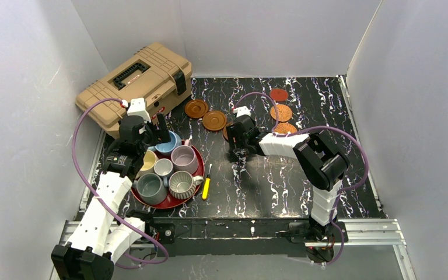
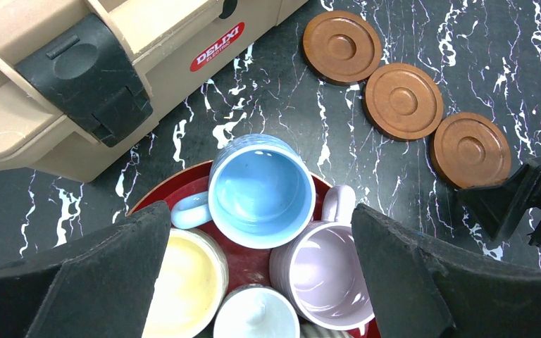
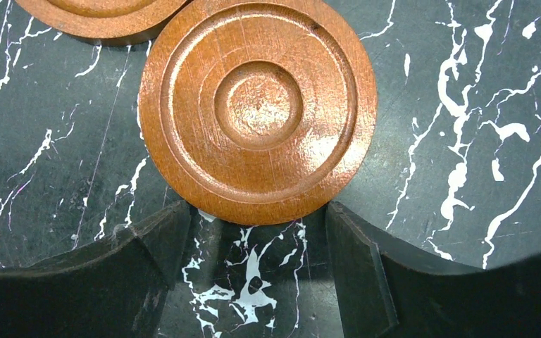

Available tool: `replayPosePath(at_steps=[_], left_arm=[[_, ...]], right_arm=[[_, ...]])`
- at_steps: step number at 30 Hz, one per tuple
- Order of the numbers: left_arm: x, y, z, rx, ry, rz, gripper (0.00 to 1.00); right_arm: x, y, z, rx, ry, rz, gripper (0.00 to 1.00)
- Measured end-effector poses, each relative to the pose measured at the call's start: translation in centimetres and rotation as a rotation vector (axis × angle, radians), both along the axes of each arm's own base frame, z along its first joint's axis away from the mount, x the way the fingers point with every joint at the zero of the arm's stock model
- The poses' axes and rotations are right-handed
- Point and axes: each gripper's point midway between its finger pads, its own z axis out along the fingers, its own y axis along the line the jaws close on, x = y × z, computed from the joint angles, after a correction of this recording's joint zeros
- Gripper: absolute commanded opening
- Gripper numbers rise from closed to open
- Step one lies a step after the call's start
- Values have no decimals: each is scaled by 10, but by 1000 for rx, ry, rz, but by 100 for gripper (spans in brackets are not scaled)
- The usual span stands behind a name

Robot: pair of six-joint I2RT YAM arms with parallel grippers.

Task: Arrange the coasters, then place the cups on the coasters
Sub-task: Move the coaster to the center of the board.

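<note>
Currently: coasters (image 1: pixel 214 121) on bench (image 1: pixel 280 175); all six cups (image 1: pixel 184 158) on red tray (image 1: pixel 172 204), none placed; left hand (image 2: pixel 259 218) wide apart over blue cup (image 2: pixel 260 189), right hand (image 3: pixel 253 246) apart at wooden coaster (image 3: pixel 257 105)

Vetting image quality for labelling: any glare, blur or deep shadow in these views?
Right wrist: sharp, with a glossy highlight at the centre of the wooden coaster; left wrist: even light, light blue mug crisp, near jaws dark and featureless; top external: softer, fine detail lost.
</note>
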Motion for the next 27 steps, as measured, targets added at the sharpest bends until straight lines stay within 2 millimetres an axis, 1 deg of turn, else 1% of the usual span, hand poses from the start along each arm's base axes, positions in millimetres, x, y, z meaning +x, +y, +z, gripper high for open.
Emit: replayPosePath(at_steps=[14, 17, 22, 24, 27], left_arm=[[0, 0, 0, 0, 0, 0, 99], [0, 0, 0, 0, -1, 0, 99], [0, 0, 0, 0, -1, 0, 99], [0, 0, 0, 0, -1, 0, 99], [0, 0, 0, 0, -1, 0, 99]], right_arm=[[6, 1, 0, 8, -9, -7, 79], [6, 2, 0, 9, -8, -5, 83], [4, 4, 2, 20, 1, 7, 93], [0, 2, 3, 16, 17, 13, 96], [-18, -10, 3, -12, 68, 23, 98]])
